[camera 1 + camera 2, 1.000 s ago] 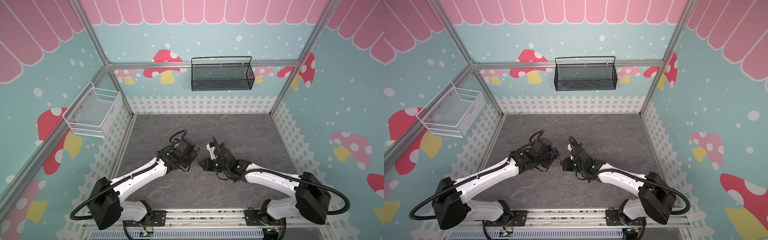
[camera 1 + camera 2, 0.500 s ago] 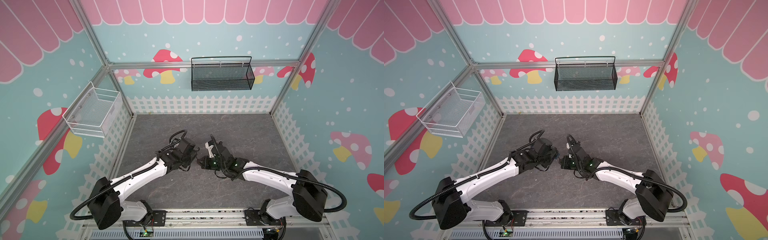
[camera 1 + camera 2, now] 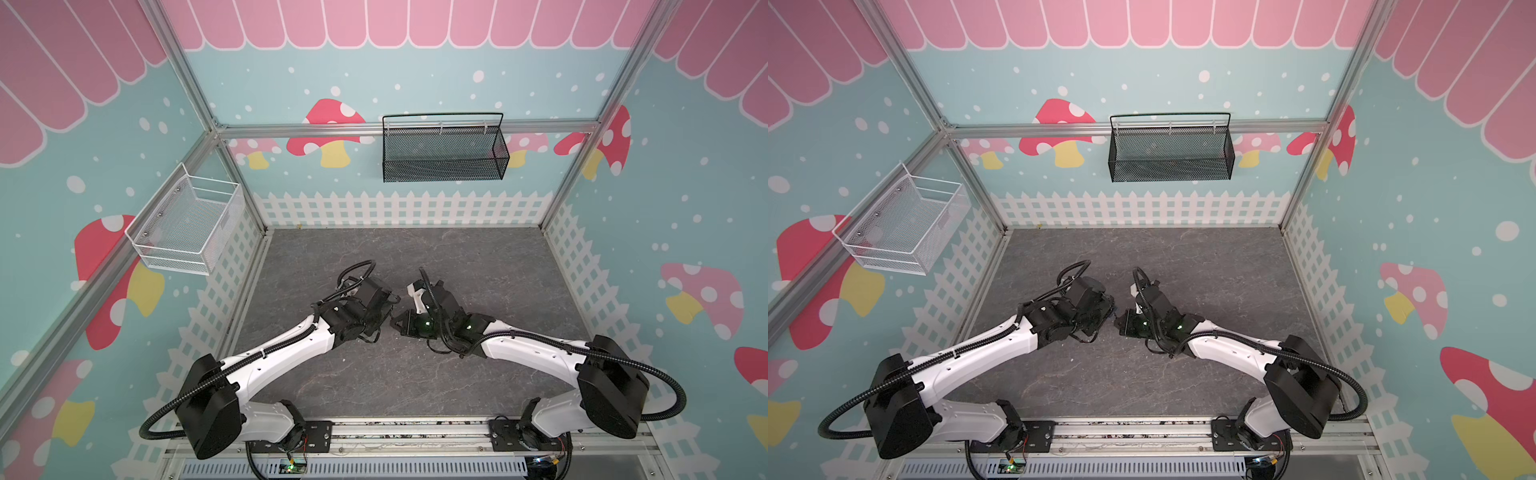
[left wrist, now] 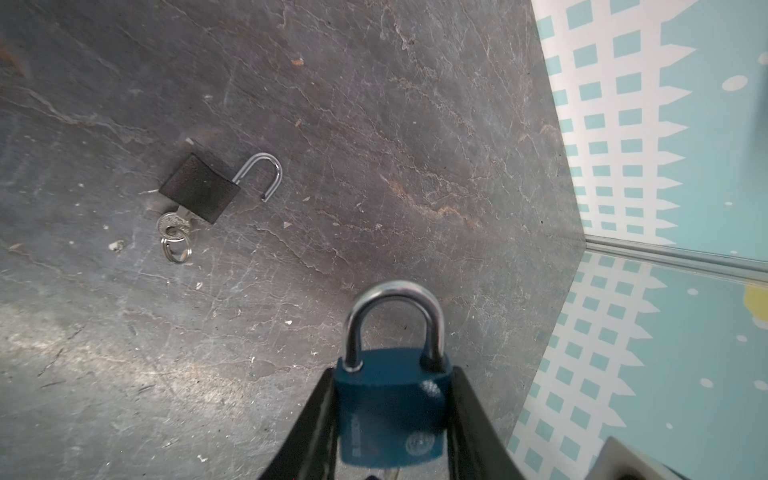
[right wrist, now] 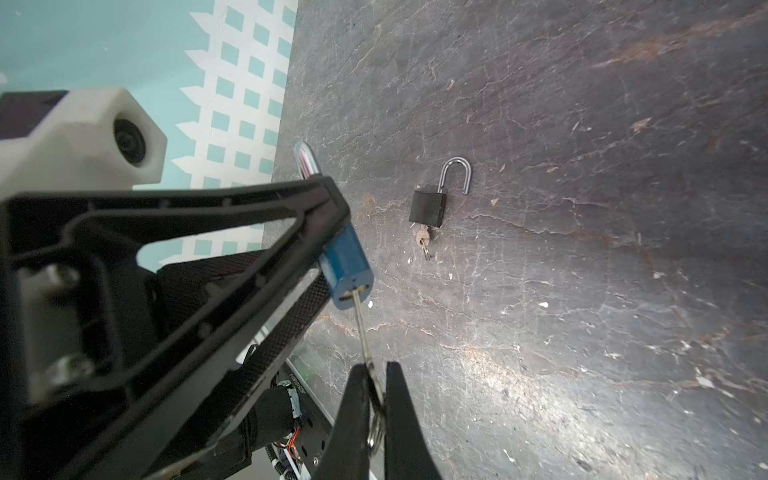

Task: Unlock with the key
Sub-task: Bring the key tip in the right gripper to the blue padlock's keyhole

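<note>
My left gripper is shut on a blue padlock by its two sides, and the silver shackle is closed. In the right wrist view the blue padlock hangs above the floor with its underside toward my right gripper. That gripper is shut on a silver key by its head and ring. The blade tip meets the keyhole in the underside; how deep it sits I cannot tell. In both top views the left gripper and right gripper meet at mid-floor, hiding lock and key.
A black padlock lies on the grey floor with its shackle swung open and a key with a ring in its base. A black mesh basket hangs on the back wall, a white wire basket on the left wall.
The right gripper has crept a little leftward with the key, closing the gap to the left gripper. The left arm has held still.
</note>
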`<state>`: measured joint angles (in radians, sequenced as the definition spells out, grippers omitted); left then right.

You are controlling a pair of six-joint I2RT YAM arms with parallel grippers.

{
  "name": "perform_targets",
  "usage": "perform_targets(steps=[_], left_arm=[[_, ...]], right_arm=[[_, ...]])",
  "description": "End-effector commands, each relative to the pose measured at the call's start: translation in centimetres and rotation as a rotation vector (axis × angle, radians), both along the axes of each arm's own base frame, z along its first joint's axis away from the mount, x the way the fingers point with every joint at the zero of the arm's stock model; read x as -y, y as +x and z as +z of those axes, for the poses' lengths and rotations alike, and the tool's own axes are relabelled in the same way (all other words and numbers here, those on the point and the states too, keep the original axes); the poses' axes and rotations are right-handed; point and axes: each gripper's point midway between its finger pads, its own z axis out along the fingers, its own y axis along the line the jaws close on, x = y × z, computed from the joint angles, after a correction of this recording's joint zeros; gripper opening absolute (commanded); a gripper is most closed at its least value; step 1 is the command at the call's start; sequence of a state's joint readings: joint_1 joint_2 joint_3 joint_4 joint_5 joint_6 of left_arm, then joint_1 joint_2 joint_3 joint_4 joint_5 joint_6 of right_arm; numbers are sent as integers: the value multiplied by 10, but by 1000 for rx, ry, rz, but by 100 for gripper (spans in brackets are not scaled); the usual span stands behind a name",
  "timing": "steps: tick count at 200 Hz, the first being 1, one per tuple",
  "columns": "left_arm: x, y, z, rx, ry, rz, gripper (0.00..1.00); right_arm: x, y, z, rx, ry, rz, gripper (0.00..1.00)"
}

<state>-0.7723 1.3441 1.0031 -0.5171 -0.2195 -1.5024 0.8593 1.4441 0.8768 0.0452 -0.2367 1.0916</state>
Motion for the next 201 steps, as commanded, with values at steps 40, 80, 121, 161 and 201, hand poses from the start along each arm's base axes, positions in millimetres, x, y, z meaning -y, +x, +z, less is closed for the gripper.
perform_targets(steps=[40,80,121,161,201], left_arm=[[13,-30,-8,-52,20,-114,0],[-5,-37,-17,-68,47,-81,0],[-13,-30,-12,-53,39,-45,0],[-18,-22,-3,-33,33,-24,0],[-25,-25,-6,-39,36,8,0]], right_arm=[[7,39,57,207,-33,-103,0],[12,37,69,250,-38,-98,0],[9,25,62,206,-30,-46,0],[14,20,64,200,-20,-47,0],[11,17,65,190,-19,-20,0]])
